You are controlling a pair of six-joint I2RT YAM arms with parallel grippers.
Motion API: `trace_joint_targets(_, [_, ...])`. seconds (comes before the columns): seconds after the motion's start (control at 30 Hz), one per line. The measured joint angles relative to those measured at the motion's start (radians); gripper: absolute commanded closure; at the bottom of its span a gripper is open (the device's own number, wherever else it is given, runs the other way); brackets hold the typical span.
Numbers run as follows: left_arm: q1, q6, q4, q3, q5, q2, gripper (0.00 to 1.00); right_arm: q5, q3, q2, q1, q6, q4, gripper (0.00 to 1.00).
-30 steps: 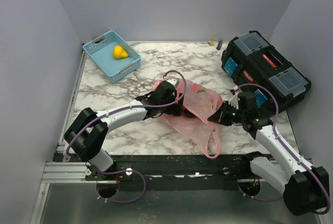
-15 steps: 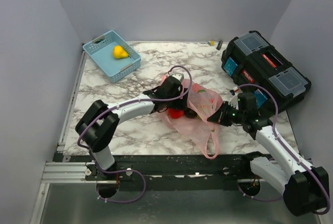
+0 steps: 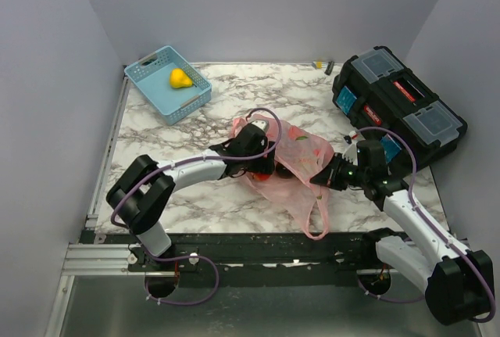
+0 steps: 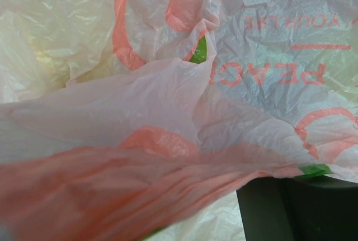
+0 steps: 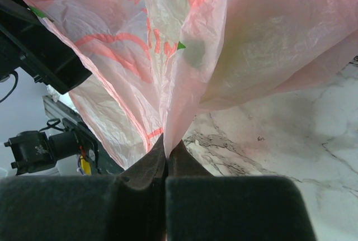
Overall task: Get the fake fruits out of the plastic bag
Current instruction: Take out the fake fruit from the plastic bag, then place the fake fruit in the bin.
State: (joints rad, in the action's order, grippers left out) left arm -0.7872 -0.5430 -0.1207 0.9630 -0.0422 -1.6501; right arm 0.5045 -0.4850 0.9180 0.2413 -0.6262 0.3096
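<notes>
We log the left arm [image 3: 195,169] stretched low over the bench [image 3: 195,122], left fingers [image 4: 296,210] buried in the plastic bag [image 3: 301,157], spread unreadable; right fingers [image 5: 224,207] pinch bag film shut.

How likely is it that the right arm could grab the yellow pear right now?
Probably not. The right gripper is shut on the pink plastic bag, and the yellow pear lies in the blue basket at the far left corner, with the bag and left arm between.

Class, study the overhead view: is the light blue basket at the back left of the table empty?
No, a yellow pear lies inside the light blue basket.
</notes>
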Motion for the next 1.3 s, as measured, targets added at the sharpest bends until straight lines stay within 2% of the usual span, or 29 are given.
trace_joint_targets(0.07, [0.0, -0.003, 0.0, -0.004, 0.0, 0.006, 0.52, 0.006, 0.006, 0.0, 0.0, 0.0, -0.01, 0.99])
trace_joint_targets(0.23, [-0.002, -0.003, -0.019, 0.002, 0.022, 0.019, 0.6, 0.013, 0.01, 0.002, 0.0, 0.009, -0.024, 0.99])
trace_joint_targets(0.4, [-0.036, -0.02, -0.014, 0.003, 0.176, 0.079, 0.62, 0.012, 0.019, 0.008, 0.0, 0.023, -0.055, 0.99])
trace_joint_targets(0.5, [-0.074, -0.062, 0.051, -0.011, 0.291, 0.134, 0.62, 0.012, 0.024, 0.024, 0.0, 0.03, -0.071, 0.99])
trace_joint_targets(0.57, [-0.096, -0.096, 0.102, -0.013, 0.355, 0.171, 0.68, 0.011, 0.034, 0.027, 0.0, 0.033, -0.091, 0.99])
trace_joint_targets(0.63, [-0.11, -0.124, 0.134, -0.008, 0.391, 0.193, 0.81, 0.009, 0.049, 0.026, 0.0, 0.033, -0.107, 0.99])
trace_joint_targets(0.67, [-0.113, -0.138, 0.13, 0.006, 0.398, 0.201, 0.82, 0.007, 0.054, 0.024, 0.0, 0.033, -0.109, 0.99])
trace_joint_targets(0.7, [-0.114, -0.146, 0.118, 0.032, 0.399, 0.203, 0.83, 0.005, 0.058, 0.019, 0.0, 0.033, -0.11, 0.99])
trace_joint_targets(0.77, [-0.114, -0.159, 0.05, 0.106, 0.381, 0.203, 0.9, -0.003, 0.066, -0.001, 0.0, 0.033, -0.113, 0.99])
trace_joint_targets(0.87, [-0.11, -0.157, -0.114, 0.288, 0.294, 0.192, 0.97, -0.014, 0.079, -0.051, 0.0, 0.032, -0.126, 0.99])
trace_joint_targets(0.97, [-0.092, -0.137, -0.231, 0.456, 0.224, 0.17, 1.0, -0.017, 0.087, -0.086, 0.0, 0.031, -0.137, 0.99])
trace_joint_targets(1.1, [-0.008, -0.113, -0.308, 0.573, 0.212, 0.158, 0.99, -0.022, 0.088, -0.088, 0.0, 0.031, -0.145, 0.99])
trace_joint_targets(1.2, [0.121, -0.112, -0.323, 0.588, 0.254, 0.158, 0.93, -0.024, 0.088, -0.08, 0.0, 0.032, -0.145, 0.99])
trace_joint_targets(1.3, [0.302, -0.11, -0.344, 0.597, 0.27, 0.142, 0.93, -0.025, 0.089, -0.082, 0.0, 0.031, -0.146, 0.99])
